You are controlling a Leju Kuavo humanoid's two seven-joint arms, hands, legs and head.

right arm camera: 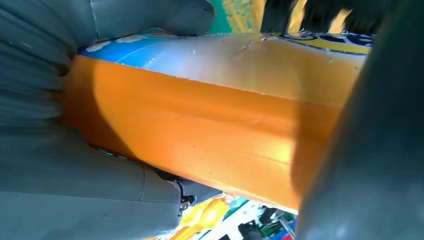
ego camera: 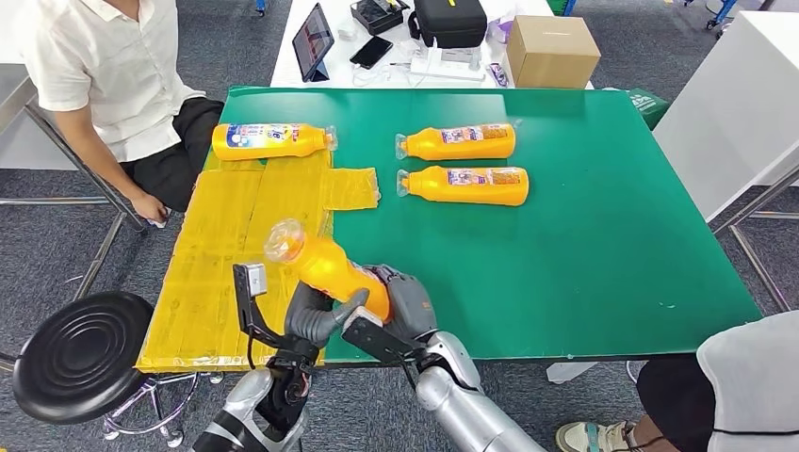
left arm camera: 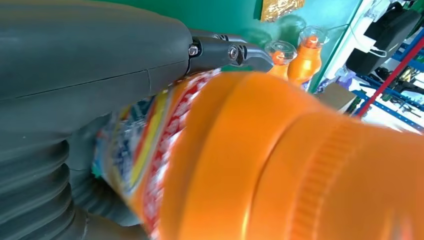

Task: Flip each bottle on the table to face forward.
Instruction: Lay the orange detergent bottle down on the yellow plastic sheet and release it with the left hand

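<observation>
At the near table edge, the right hand gripped one orange bottle (ego camera: 325, 266) raised off the surface, tilted with its clear cap pointing up and to the left. The left hand (ego camera: 316, 315) was open beside the lower body; the right hand (ego camera: 405, 301) clasped the base from the other side. In the left wrist view the thumb (left arm camera: 100, 45) lay behind the bottle. The bottle hung over the yellow mat (ego camera: 226, 254) on the green table (ego camera: 584, 235). Further off, two bottles (ego camera: 462, 142) (ego camera: 466, 185) lay side by side on the green, caps to the left. A fourth bottle (ego camera: 271, 140) lay at the mat's far end, cap to the right. A seated person (ego camera: 104, 85) was at the far left corner.
</observation>
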